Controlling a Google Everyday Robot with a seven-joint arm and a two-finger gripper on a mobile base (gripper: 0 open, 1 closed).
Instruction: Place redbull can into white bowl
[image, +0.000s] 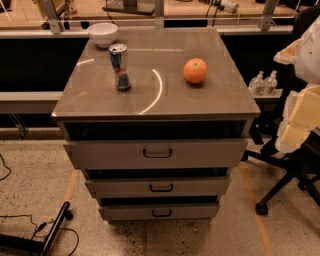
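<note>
Just in front of the white bowl (102, 34), the redbull can (119, 66) stands upright on the grey cabinet top (150, 102).
Orange (195, 70) well apart rightward; drawers (157, 152) ajar above the speckled floor (30, 180); pale arm (305, 110) at right edge, gripper in frame, wide open.

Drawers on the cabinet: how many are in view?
3, stacked down the front of the cabinet: top drawer, middle drawer, bottom drawer, each slightly open. None seems hidden. The hand is in view.
</note>
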